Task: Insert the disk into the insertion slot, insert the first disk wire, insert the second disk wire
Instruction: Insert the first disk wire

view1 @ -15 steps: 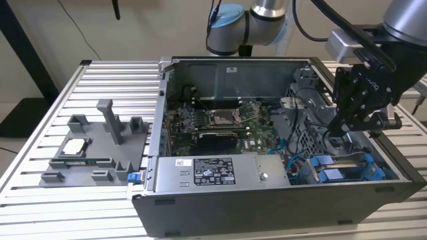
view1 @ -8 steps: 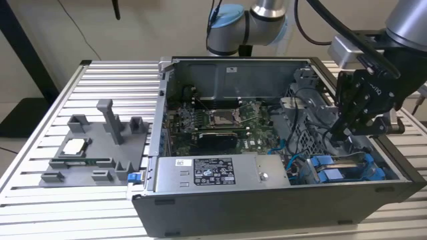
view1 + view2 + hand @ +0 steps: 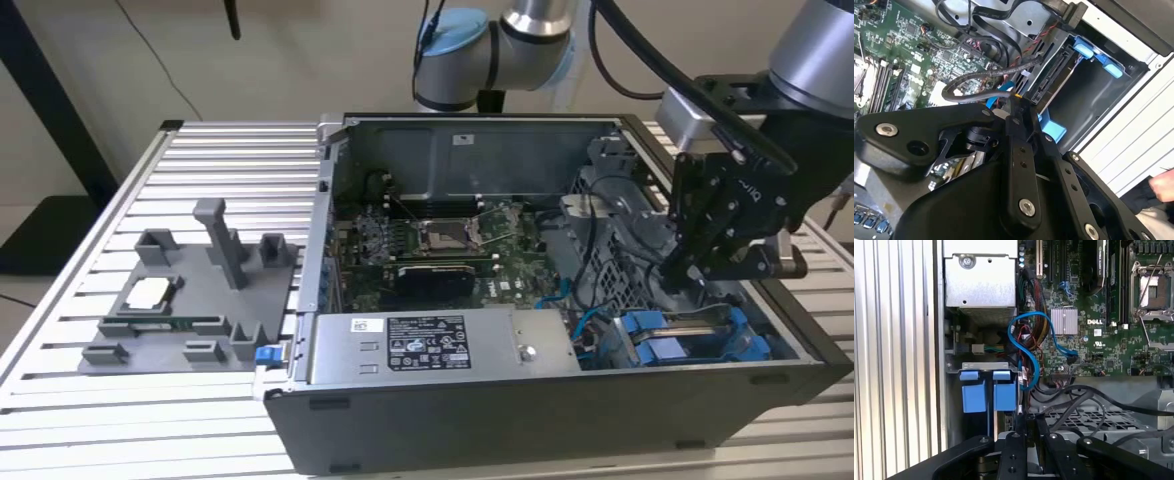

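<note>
- Gripper (image 3: 677, 272): one, on the single arm; hung low inside the open computer case (image 3: 534, 420) at the exterior view's right, just behind the insertion slot (image 3: 654, 340), on its connector side. Narrow, with fingertips drawn almost together.
- Disk (image 3: 1054, 75): one, already seated in the slot. Long axis running from the connector edge, nearest the gripper, away to the blue tabs (image 3: 974, 395) beside the case wall.
- Key relation, second wrist view: connector edge just beyond the fingertips, in the direction of their pointing; near, not touching.
- Black sleeved cable (image 3: 1034, 367): one, probably a disk wire; looped beside the motherboard (image 3: 441, 235), with its free end right at the fingertips. Not decidable whether pinched or merely alongside.
- Other black cables (image 3: 979, 82): several, draped between board and slot, close beside the fingers.
- Blue tabs, first wrist view: two, side by side under a grey bracket.
- Also present, one each: grey power-supply box (image 3: 427, 345) along the case's front edge; grey fixture tray (image 3: 187, 265) on the slatted table (image 3: 227, 160), well apart from the gripper at the exterior view's left.
</note>
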Available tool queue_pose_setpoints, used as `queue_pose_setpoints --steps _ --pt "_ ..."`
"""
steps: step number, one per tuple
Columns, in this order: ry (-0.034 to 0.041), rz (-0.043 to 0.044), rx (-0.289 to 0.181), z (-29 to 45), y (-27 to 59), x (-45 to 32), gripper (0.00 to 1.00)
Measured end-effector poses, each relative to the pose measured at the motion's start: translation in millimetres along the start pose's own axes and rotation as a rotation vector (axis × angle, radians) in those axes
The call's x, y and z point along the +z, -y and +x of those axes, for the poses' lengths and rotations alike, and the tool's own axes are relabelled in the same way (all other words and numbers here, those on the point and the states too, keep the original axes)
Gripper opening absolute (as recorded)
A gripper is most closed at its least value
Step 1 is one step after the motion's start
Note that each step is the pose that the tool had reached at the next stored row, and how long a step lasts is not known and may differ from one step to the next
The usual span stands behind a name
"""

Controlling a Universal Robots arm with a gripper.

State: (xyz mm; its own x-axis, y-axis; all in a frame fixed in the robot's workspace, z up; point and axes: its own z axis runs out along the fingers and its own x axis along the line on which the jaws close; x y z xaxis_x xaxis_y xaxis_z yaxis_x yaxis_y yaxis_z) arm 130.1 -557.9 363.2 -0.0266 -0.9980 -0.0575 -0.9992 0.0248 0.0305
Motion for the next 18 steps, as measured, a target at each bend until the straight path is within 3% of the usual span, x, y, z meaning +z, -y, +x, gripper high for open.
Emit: queue_pose_setpoints --steps 9,18 --pt "0.0003 0.0000 0.000 0.1 0.1 1.7 0.19" --pt "0.0001 0.0000 0.000 0.6 0.3 9.7 0.19"
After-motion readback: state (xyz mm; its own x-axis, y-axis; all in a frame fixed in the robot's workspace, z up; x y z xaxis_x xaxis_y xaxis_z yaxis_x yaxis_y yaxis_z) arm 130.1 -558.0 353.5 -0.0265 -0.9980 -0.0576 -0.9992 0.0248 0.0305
